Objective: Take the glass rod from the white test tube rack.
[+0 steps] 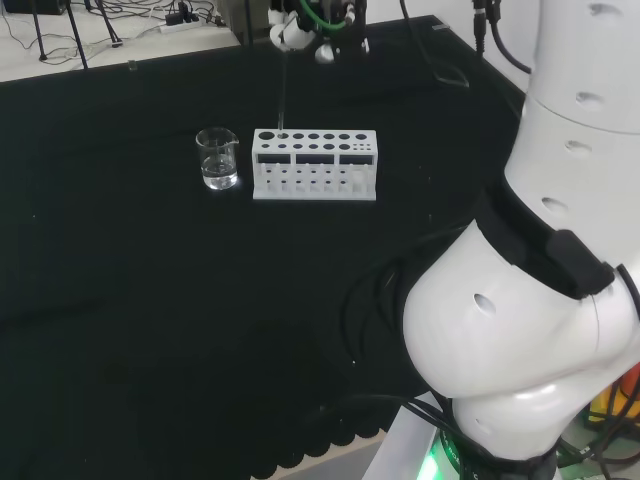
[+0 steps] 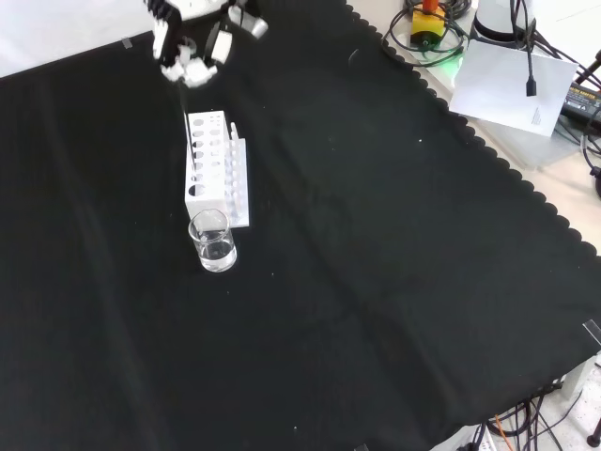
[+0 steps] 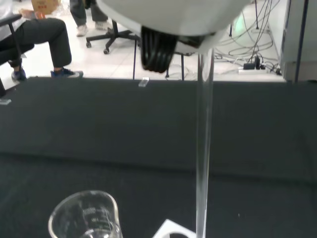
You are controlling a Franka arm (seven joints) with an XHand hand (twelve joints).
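Above white rack (image 1: 315, 165) | hand (image 2: 194, 42) pinches glass rod (image 3: 203, 148) | no readable print

White rack (image 1: 315, 165), clear beaker (image 1: 218, 158), black cloth (image 1: 150, 300).

On the black-cloth table (image 1: 150, 300), a white test tube rack (image 1: 315, 165) stands beside a small clear glass beaker (image 1: 218, 158), which is just to its left. A thin glass rod (image 1: 284, 95) rises upright from a hole at the rack's far left corner up to the hand (image 1: 295, 30), whose fingers (image 1: 285, 35) are curled around its top. The arm's white links (image 1: 540, 280) stand at the right.
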